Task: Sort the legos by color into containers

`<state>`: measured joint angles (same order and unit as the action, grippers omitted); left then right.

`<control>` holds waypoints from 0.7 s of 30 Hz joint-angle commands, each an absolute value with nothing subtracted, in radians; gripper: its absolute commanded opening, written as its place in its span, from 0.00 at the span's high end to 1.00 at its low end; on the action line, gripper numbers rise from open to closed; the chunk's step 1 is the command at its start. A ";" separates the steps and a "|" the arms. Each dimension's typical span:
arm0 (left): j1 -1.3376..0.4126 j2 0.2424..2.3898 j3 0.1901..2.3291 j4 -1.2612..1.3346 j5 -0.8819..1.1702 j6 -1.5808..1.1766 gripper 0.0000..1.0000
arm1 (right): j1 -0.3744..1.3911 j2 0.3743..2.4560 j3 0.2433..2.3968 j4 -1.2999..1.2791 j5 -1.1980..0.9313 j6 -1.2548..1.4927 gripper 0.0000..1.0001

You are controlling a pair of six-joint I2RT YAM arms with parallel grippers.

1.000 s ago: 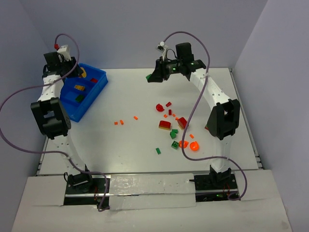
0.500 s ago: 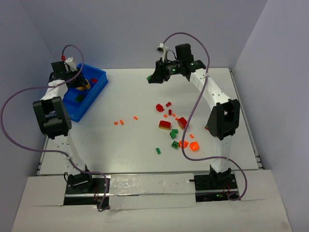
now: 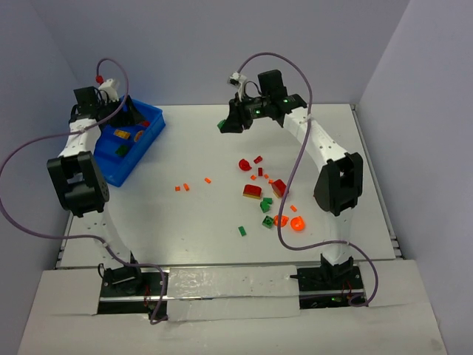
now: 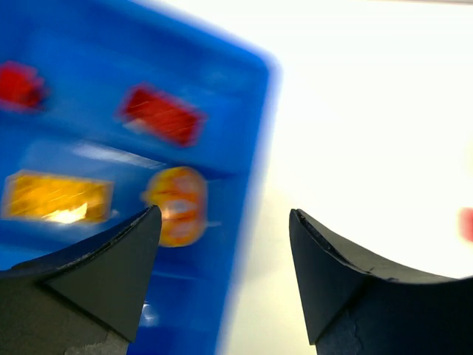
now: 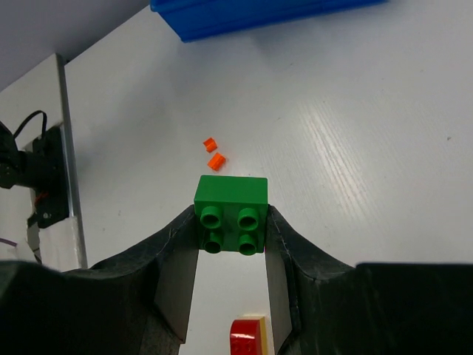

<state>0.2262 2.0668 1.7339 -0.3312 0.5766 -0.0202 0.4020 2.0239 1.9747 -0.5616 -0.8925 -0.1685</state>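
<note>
White table (image 3: 192, 151), pale walls (image 3: 185, 44). Small red, green and orange bricks (image 3: 253, 191) lie scattered right of centre; blue bin (image 3: 118, 171) stands far left. Left gripper (image 4: 224, 222) is wide and empty over the bin; right gripper (image 5: 231, 225) holds a green brick (image 5: 230, 194).

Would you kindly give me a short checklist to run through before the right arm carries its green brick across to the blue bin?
1. Grip: the right gripper clamps the green brick squarely between both fingers. Ok.
2. Left gripper empty: the jaws stand wide apart with nothing between them. Ok.
3. Drop zone free: the left gripper hangs over the blue bin at its far end. Not ok.
4. Right compartment: a green piece lies toward the bin's near end, but the dividers are unclear. Cannot tell.
5. Carry height: the brick looks raised well above the loose legos. Probably ok.
</note>
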 commanded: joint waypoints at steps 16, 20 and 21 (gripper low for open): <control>-0.098 1.756 1.578 -0.101 1.175 -0.515 0.18 | 0.557 1.824 1.770 -0.226 -0.679 -0.323 1.00; -0.138 1.791 1.666 -0.308 1.137 -0.355 0.18 | 0.576 1.820 1.772 -0.224 -0.655 -0.338 1.00; -0.157 1.804 1.684 -0.391 1.129 -0.294 0.19 | 0.580 1.821 1.776 -0.228 -0.642 -0.348 1.00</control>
